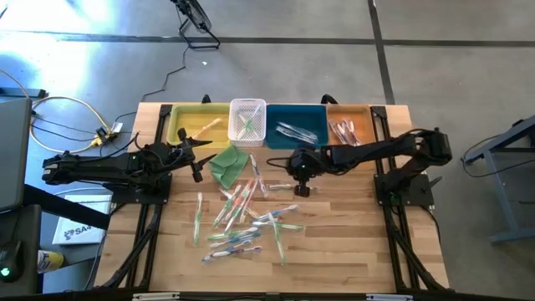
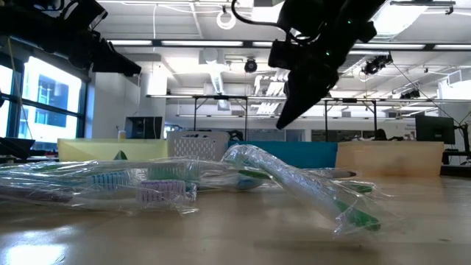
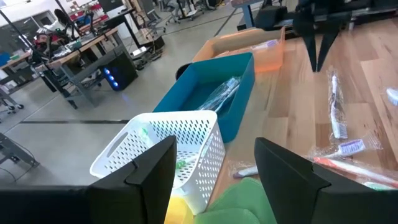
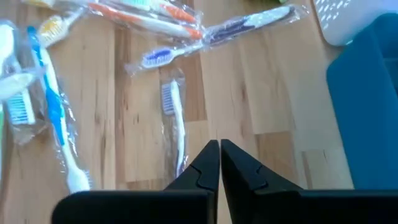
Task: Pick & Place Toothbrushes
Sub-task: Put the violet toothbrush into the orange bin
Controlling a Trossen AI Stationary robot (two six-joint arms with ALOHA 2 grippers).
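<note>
On my counter [image 1: 351, 242], wrapped toothbrushes [image 1: 242, 219] lie scattered mid-board before four bins [image 1: 276, 124] (some already hold brushes). My right gripper [image 1: 302, 189], fingers pressed together and empty, hangs above the pile; my left gripper [image 1: 197, 164] waits half open beside the yellow bin.

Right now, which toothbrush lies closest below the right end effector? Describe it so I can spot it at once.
Start at the teal bin in the row of bins along the table's far edge. Just in front of it the shut right end effector points down at a wrapped toothbrush lying alone on bare wood. Its handle is white with blue-tipped bristles, clear of the tangled pile.
</note>
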